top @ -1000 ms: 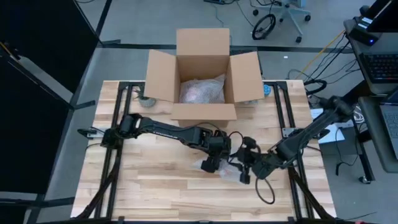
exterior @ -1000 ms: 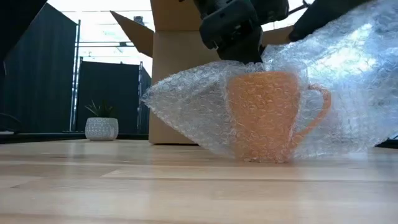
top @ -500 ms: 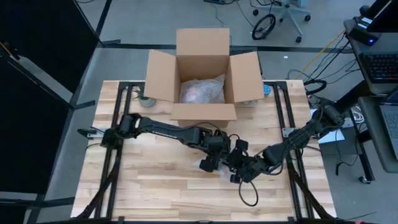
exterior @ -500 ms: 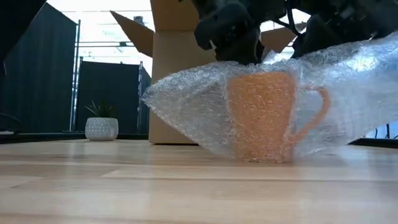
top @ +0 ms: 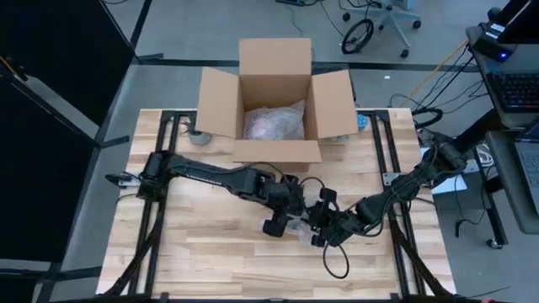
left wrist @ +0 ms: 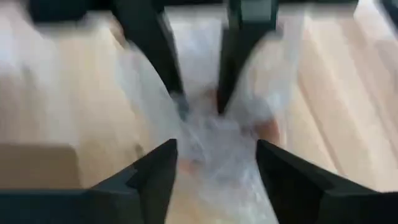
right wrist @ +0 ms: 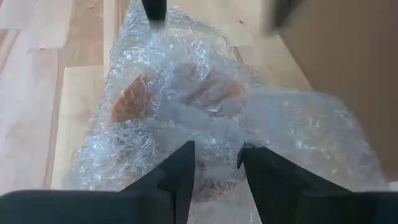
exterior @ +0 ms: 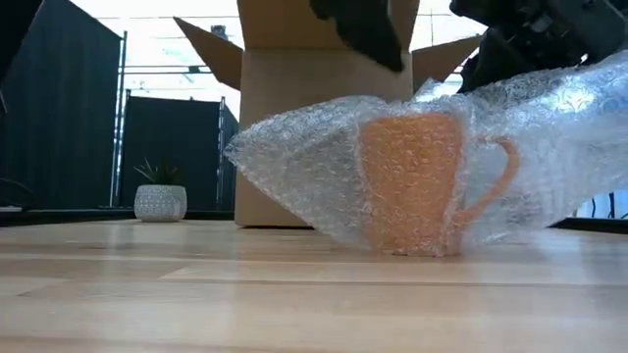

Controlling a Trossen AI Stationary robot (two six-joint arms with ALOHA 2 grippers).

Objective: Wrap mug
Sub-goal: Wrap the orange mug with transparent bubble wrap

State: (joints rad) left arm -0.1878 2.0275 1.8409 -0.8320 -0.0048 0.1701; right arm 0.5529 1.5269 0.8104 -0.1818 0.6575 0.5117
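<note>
The right tool is pinched on the wrap, holding a flap over the upright mug just below it on the table, while the left tool hovers open beside it, empty.

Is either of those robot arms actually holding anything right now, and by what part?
The right gripper pinches the bubble wrap at its edge on the mug's handle side. The left gripper hangs open above, holding nothing.
</note>
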